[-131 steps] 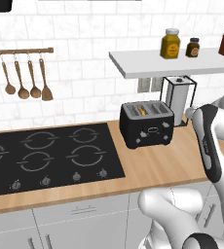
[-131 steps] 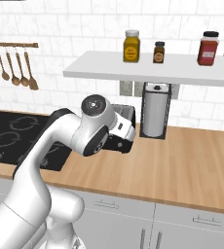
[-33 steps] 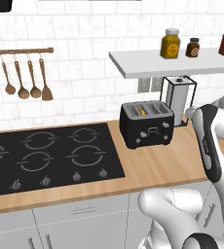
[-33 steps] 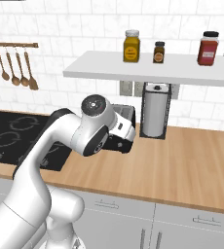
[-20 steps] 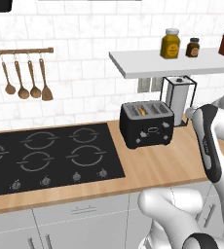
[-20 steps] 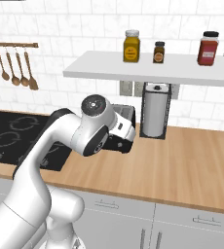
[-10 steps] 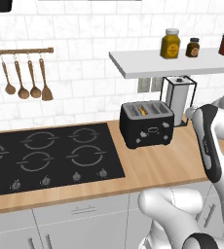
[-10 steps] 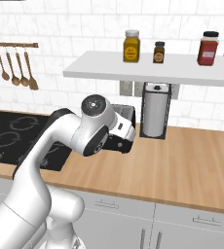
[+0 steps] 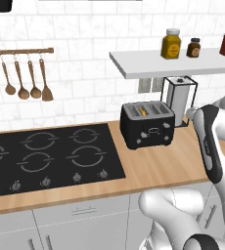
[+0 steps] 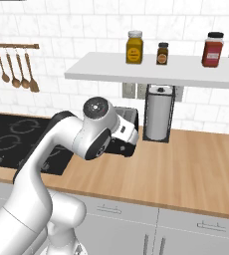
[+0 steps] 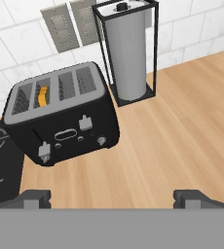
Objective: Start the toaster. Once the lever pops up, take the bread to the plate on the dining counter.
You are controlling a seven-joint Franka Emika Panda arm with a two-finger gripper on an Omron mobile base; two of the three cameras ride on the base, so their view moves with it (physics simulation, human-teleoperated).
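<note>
Up on the white tiled wall (image 9: 85,63) hang one white shelf (image 9: 173,66) with three jars (image 10: 135,47) and one wooden rail with three wooden spoons (image 9: 26,85) and one wooden spatula. Below runs the long light wood counter top (image 10: 186,169), with one flat black cooktop (image 9: 51,156), one black boxy toaster (image 9: 147,124), and one white paper roll in a black wire stand (image 11: 128,51) just beside it. One small yellow bread slice (image 11: 43,96) sits in a toaster slot, and the robot's two-finger gripper (image 11: 111,197) is wide open, holding nothing, apart from the toaster.
</note>
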